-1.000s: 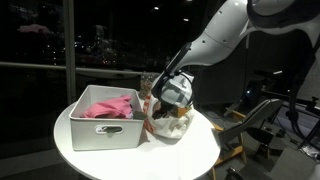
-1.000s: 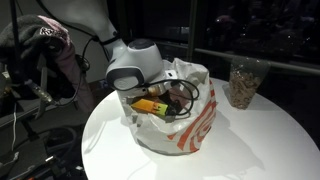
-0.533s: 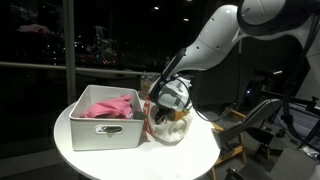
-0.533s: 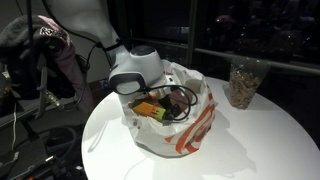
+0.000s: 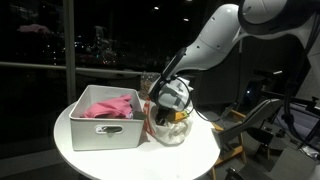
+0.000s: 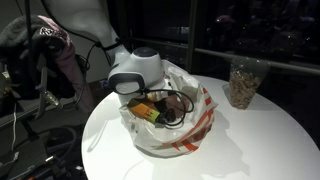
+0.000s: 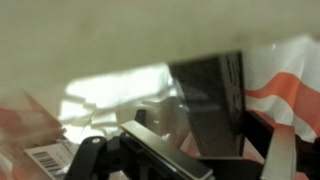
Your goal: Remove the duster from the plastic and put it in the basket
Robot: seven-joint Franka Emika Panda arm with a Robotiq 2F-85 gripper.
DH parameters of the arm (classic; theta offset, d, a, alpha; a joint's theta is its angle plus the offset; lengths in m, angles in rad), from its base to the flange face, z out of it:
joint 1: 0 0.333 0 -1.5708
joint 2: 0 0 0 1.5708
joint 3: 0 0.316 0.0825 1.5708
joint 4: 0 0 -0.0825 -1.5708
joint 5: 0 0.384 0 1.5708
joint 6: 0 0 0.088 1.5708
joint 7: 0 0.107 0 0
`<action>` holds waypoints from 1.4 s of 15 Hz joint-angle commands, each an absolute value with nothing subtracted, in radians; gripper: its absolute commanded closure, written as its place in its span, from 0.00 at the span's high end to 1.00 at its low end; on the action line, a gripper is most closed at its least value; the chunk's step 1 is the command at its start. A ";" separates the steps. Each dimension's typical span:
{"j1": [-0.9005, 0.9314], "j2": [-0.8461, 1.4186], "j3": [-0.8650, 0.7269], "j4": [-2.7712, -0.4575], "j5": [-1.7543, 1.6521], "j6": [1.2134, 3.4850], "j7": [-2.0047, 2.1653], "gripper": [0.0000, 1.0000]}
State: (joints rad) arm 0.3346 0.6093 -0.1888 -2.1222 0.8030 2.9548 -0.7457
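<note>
The plastic (image 6: 178, 128) is a crinkled whitish bag with orange-red edging, standing on the round white table right beside the basket (image 5: 100, 130); it also shows in an exterior view (image 5: 172, 128). My gripper (image 6: 157, 103) reaches down into the bag's open mouth, its fingertips among the things inside. In the wrist view a dark, flat-sided packet (image 7: 215, 100) stands against the bag's wall, blurred. The jaws stand open. I cannot make out the duster; it is hidden in the bag.
A magenta-pink cloth (image 5: 110, 105) lies in the basket. A clear cup of brownish bits (image 6: 243, 82) stands at the table's far edge. A chair with clothes (image 6: 60, 50) and dark window glass surround the table.
My gripper has sunk slightly deeper into the bag. The bag's rim has sagged and spread a little to the side.
</note>
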 commanded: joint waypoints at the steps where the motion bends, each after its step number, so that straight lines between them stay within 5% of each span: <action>1: 0.353 0.542 -0.205 -2.187 0.788 2.858 -0.721 1.00; 4: 0.192 0.501 -0.070 -2.238 0.494 2.849 -0.519 1.00; 5: 0.162 0.496 -0.045 -2.248 0.424 2.857 -0.469 0.75; 7: 0.105 0.482 0.006 -2.263 0.314 2.872 -0.394 0.66; 14: 0.034 0.347 0.073 -2.326 0.127 2.796 -0.250 0.12; 21: 0.017 0.097 0.070 -2.397 0.101 2.662 -0.246 0.15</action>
